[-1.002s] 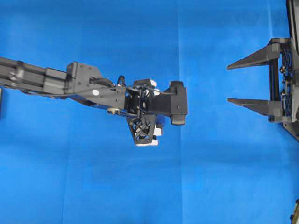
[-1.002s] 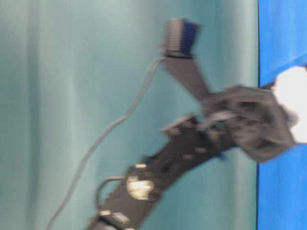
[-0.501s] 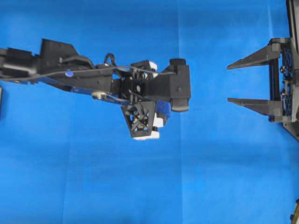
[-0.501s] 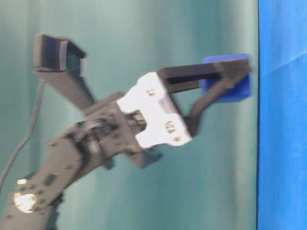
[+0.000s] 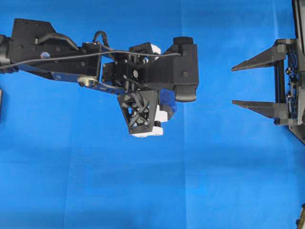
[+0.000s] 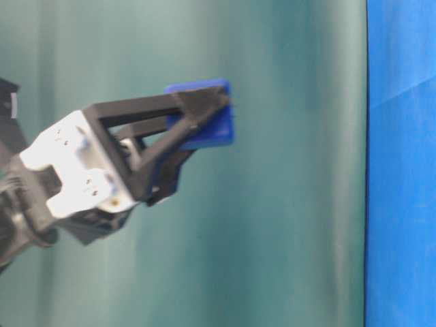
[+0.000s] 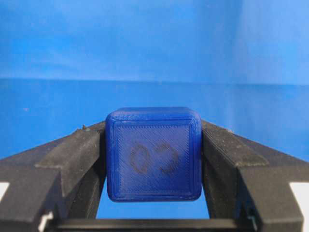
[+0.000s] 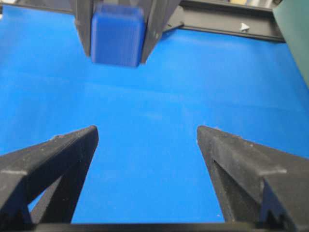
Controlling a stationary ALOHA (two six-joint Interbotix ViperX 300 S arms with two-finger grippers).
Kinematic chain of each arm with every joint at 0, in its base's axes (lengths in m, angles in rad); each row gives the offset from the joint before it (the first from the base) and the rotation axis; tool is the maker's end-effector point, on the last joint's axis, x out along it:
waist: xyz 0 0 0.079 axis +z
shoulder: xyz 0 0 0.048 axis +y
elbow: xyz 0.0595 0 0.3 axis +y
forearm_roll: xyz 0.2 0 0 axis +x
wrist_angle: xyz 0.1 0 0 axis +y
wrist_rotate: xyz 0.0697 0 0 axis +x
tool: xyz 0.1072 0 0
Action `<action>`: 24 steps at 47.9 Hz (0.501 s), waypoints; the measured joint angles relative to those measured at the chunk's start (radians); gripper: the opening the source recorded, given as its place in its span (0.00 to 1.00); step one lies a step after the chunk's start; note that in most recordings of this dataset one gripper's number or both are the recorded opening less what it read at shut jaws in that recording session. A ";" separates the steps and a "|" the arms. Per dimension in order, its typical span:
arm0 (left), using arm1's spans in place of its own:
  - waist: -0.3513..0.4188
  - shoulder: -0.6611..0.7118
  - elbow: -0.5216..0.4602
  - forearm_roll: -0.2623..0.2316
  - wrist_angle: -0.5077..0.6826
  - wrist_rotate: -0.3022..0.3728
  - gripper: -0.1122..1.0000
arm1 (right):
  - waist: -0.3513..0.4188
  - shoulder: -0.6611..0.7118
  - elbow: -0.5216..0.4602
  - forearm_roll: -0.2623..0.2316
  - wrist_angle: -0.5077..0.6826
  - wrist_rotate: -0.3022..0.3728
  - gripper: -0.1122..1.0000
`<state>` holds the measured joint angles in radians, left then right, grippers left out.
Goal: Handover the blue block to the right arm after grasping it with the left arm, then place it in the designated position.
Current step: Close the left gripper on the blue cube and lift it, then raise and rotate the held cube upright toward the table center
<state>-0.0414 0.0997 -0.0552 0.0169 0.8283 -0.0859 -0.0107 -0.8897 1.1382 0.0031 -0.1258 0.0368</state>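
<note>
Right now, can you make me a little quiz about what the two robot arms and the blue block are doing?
1. True or false: the blue block is lying on the blue cloth.
2. Which end effector holds the block? A) left end effector B) right end effector C) neither
3. Fill in: the right end effector's fingers stand ____ with nothing between them.

Key:
1. False. It is lifted off the cloth, clamped between the left end effector's two fingers.
2. A. The fingers press on both sides of the block.
3. Open. It waits at the right edge, apart from the block.
</note>
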 measured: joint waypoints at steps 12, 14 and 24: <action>0.002 0.000 -0.026 0.005 0.038 0.002 0.54 | 0.000 0.000 0.002 0.000 0.000 0.000 0.97; 0.003 -0.002 -0.028 0.006 0.038 0.002 0.54 | 0.000 0.000 0.002 0.000 0.000 0.000 0.97; 0.003 -0.002 -0.026 0.006 0.038 0.000 0.54 | 0.000 0.000 0.002 0.000 0.000 0.000 0.97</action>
<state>-0.0383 0.0982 -0.0813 0.0230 0.8667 -0.0859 -0.0107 -0.8897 1.1397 0.0031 -0.1258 0.0368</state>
